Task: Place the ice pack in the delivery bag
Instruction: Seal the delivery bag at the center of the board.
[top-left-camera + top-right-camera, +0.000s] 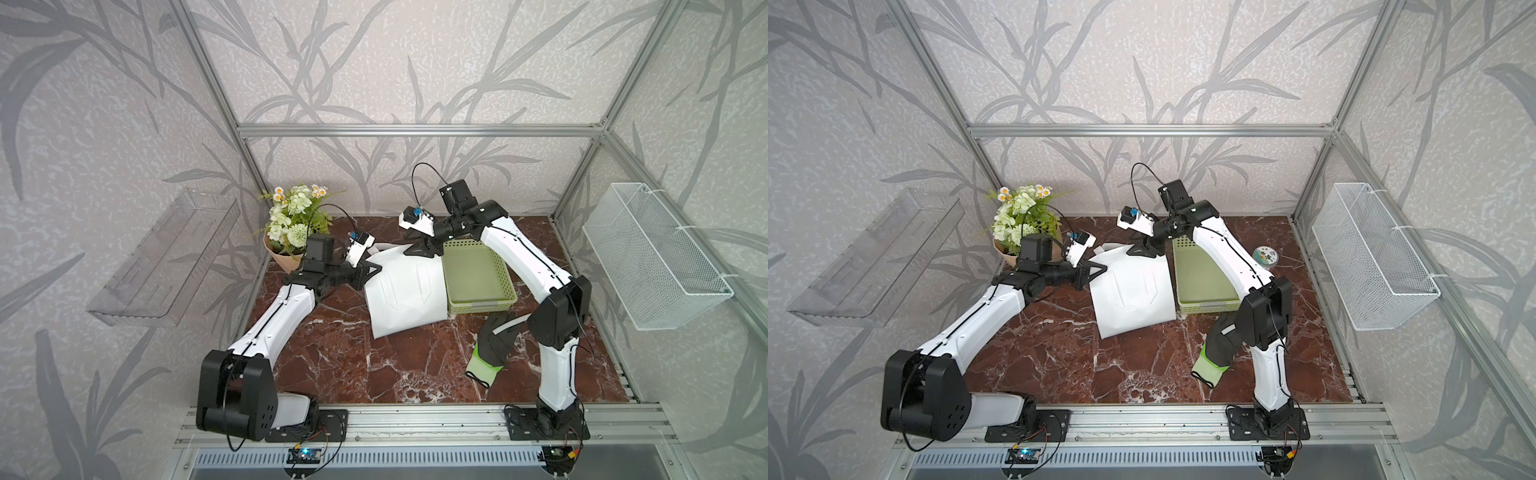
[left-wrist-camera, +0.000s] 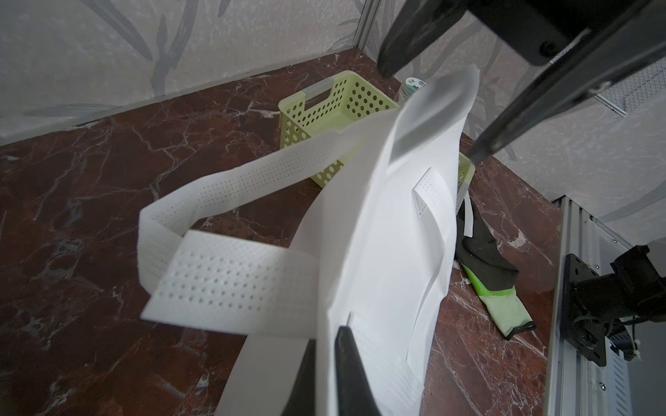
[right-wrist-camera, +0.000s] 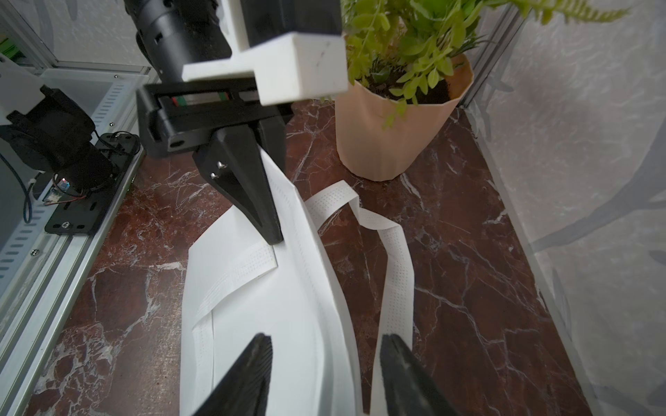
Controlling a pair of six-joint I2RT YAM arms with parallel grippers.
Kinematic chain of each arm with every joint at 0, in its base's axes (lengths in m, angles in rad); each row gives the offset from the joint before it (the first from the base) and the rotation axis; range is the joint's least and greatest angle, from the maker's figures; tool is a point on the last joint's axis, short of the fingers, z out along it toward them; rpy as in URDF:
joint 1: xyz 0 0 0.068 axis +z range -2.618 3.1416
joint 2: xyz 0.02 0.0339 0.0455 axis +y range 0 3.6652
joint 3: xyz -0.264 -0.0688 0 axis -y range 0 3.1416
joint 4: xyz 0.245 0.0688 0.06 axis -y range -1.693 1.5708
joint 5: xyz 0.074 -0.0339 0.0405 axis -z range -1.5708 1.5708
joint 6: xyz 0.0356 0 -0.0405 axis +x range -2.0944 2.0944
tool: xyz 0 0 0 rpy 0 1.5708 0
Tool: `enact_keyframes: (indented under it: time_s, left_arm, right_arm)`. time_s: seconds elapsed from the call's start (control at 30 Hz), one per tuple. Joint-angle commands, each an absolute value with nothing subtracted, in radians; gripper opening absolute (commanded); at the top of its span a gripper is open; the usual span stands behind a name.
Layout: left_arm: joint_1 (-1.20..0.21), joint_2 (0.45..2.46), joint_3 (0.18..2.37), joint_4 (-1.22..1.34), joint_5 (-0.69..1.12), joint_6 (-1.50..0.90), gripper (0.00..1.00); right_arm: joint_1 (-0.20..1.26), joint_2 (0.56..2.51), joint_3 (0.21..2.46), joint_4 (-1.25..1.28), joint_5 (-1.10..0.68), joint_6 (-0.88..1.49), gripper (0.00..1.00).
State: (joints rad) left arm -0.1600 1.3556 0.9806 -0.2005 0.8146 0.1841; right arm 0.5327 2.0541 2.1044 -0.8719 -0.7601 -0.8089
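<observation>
- Nearest, at the lower right in a top view, a black-green glove lies; no ice pack shows in any view.
- At centre, the delivery bag is held up, its mouth not spread.
- The left gripper is clenched on the bag's rim corner.
- Farther back, the right gripper is released over the rim; opening and loading seem left to do.

No legible text, round tin label too small

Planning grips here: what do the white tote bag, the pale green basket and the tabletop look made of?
White tote bag: probably soft non-woven fabric, matte; its strap handles show embossed dot rows. Pale green basket: rigid moulded plastic, punched round holes. Tabletop: red-brown marble look with white veins, slight gloss; possibly a printed surface.
</observation>
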Motion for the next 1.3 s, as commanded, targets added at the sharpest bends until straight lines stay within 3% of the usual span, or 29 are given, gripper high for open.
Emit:
enact_keyframes:
  time_s: [0.0,0.1,0.27,0.3,0.43,0.53,0.7,0.8,0.93,1.03,1.07,1.17,1.27]
  left_arm:
    - [-0.166,1.327,0.977,-0.117,0.887,0.257,0.0]
    - [-0.167,1.327,0.972,-0.085,0.932,0.274,0.0]
    - [-0.166,1.331,0.994,-0.128,0.917,0.318,0.0]
    - [-0.166,1.331,0.998,-0.141,0.908,0.33,0.0]
    - [-0.166,1.334,1.005,-0.147,0.908,0.338,0.0]
    - [-0.166,1.334,1.006,-0.131,0.922,0.324,0.0]
    - [-0.167,1.334,1.006,-0.123,0.927,0.322,0.0]
    - [-0.166,1.327,1.006,-0.127,0.914,0.33,0.0]
    - [-0.166,1.313,1.008,-0.137,0.89,0.323,0.0]
    - [-0.164,1.305,1.006,-0.141,0.874,0.322,0.0]
    - [-0.165,1.303,1.006,-0.143,0.87,0.323,0.0]
    - [-0.164,1.3,1.006,-0.149,0.865,0.327,0.0]
    - [-0.163,1.296,1.004,-0.153,0.862,0.335,0.0]
  right_arm:
    - [0.557,2.086,2.123,-0.959,-0.736,-0.858,0.53]
    - [0.57,2.105,2.145,-0.967,-0.739,-0.847,0.46]
    - [0.578,2.105,2.154,-0.989,-0.719,-0.864,0.04]
    - [0.579,2.102,2.154,-0.997,-0.71,-0.874,0.0]
    - [0.581,2.088,2.161,-1.001,-0.705,-0.877,0.0]
    - [0.594,2.082,2.176,-0.993,-0.713,-0.867,0.2]
    - [0.623,2.103,2.203,-0.985,-0.709,-0.855,0.28]
    - [0.626,2.134,2.241,-1.019,-0.684,-0.859,0.27]
    - [0.62,2.138,2.259,-1.084,-0.636,-0.887,0.0]
    - [0.6,2.107,2.237,-1.093,-0.606,-0.884,0.0]
    - [0.592,2.094,2.234,-1.098,-0.599,-0.88,0.03]
    - [0.568,2.052,2.207,-1.11,-0.587,-0.873,0.28]
    - [0.537,2.002,2.151,-1.109,-0.58,-0.865,0.42]
